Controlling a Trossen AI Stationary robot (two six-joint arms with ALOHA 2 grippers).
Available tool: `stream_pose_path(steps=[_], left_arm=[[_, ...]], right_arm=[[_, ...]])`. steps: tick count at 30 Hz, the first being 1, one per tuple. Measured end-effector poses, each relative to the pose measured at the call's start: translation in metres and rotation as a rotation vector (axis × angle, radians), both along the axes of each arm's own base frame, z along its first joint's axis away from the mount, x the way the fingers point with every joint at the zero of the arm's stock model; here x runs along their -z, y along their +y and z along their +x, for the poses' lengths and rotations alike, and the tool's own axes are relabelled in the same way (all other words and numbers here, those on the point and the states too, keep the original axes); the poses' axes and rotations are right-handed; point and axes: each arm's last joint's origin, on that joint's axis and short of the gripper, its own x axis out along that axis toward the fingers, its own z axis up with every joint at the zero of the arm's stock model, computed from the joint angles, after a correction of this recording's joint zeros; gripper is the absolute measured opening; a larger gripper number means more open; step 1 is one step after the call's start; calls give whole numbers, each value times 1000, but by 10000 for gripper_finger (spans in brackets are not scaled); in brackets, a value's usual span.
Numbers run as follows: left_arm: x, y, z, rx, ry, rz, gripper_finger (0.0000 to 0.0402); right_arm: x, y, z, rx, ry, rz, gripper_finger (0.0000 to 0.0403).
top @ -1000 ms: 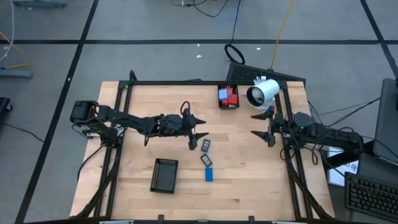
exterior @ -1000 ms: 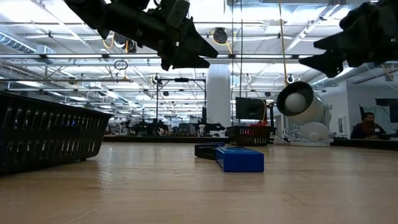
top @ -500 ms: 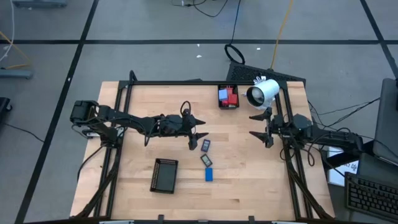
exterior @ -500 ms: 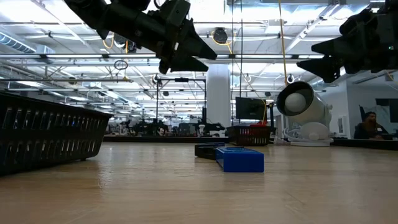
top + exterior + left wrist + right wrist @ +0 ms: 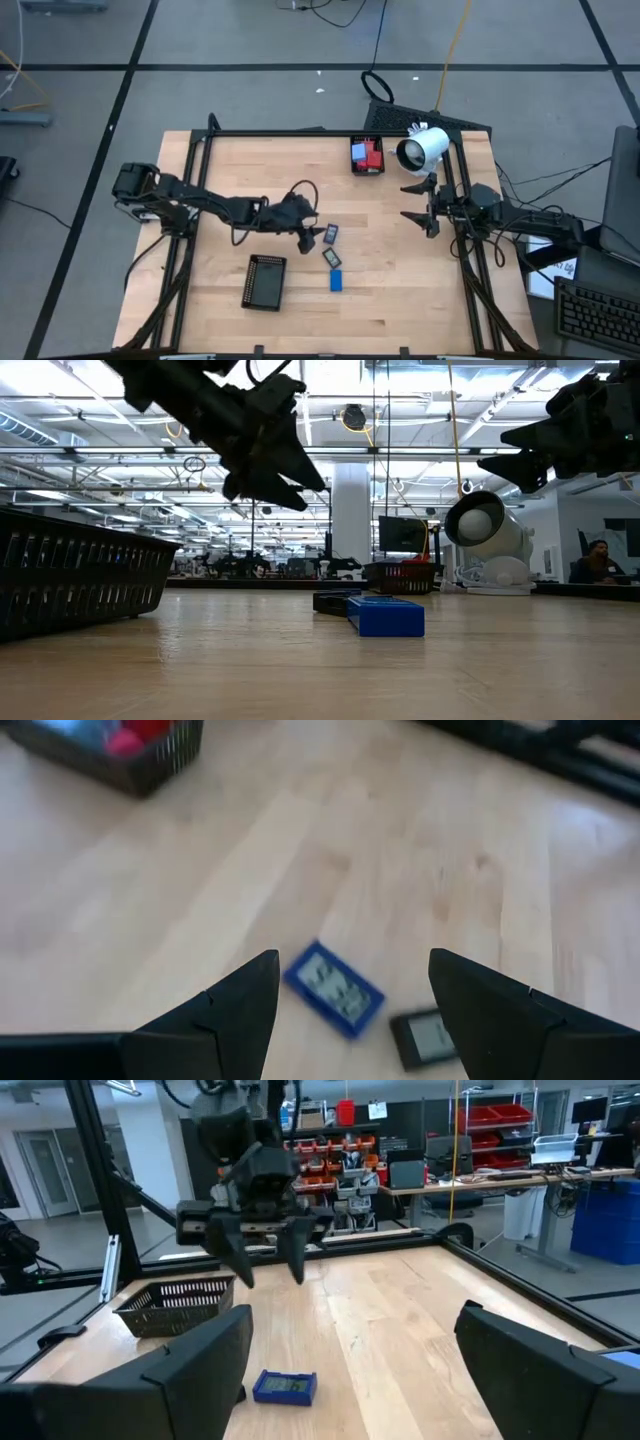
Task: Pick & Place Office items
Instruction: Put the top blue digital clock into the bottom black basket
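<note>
A: High view, containers first. Black mesh tray (image 5: 367, 156) sits at the table's far edge, just beside the white cylindrical device (image 5: 422, 149). Red blocks (image 5: 373, 155) and a light-blue piece (image 5: 358, 151) are inside it. Can't split the contents finer than that.

B: Second tray?

A: Black mesh tray (image 5: 265, 281) on the near-left part of the table (image 5: 400, 280). Nothing readable inside it from above. Low view only shows its side wall (image 5: 70, 575).

B: Loose items?

A: Three flat rectangles mid-table, all outside both trays. Dark one (image 5: 331, 234) farthest back, another dark one (image 5: 331, 257) just nearer, blue one (image 5: 337, 281) nearest the front edge. Close together, apart from each other as far as I can tell. Low view has the blue flat rectangle (image 5: 385, 616) flat on the wood with a dark one (image 5: 335, 601) behind it.

B: Left gripper?

A: Left gripper (image 5: 310, 238) is over mid-table, just beside the far dark rectangle, tilted well off vertical. Fingers spread, nothing between them. Left wrist view shows a blue rectangle (image 5: 334, 988) and a dark one (image 5: 428, 1037) on the wood between and beyond its fingers (image 5: 235, 1015). Low view puts it clear above the tabletop.

B: Right?

A: Right gripper (image 5: 419, 215) waits at the right edge near the frame post, fingers wide apart, empty.
</note>
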Motion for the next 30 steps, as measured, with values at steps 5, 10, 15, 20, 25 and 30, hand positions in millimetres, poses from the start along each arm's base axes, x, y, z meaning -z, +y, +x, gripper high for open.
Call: stream_pose_path(steps=[5,10,15,20,25,30], left_arm=[[-19,-13,10,7,153,-1,260],[-33,-21,47,-8,297,-7,259],[-11,-17,80,-109,475,-144,259],[17,-10,97,-173,559,-192,259],[34,-4,103,-228,574,-263,259],[44,-3,110,-246,537,-271,258]], right_arm=[[0,0,0,0,0,0,340],[0,0,0,0,2,0,339],[1,0,1,-1,16,3,337],[2,0,1,0,24,4,340],[2,0,1,-1,26,4,338],[2,0,1,-1,25,4,338]])
